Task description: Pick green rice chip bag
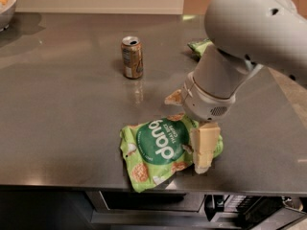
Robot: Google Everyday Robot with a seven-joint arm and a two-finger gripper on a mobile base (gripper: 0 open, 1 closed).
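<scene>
The green rice chip bag [156, 150] lies flat near the front edge of the steel counter, its dark-green "dang" circle facing up. My gripper [189, 123] hangs from the big white arm directly over the bag's right end. Its jaws are open: one tan finger [204, 147] is down at the bag's near right edge, and the other finger [173, 98] shows just beyond the bag's far side. The bag's right end lies between them and rests on the counter.
A brown drink can [132, 57] stands upright behind the bag. A smaller plain light-green bag [198, 46] lies at the back right, partly hidden by the arm. A bowl [6, 6] sits at the far left corner. The counter's front edge [72, 185] is close to the bag.
</scene>
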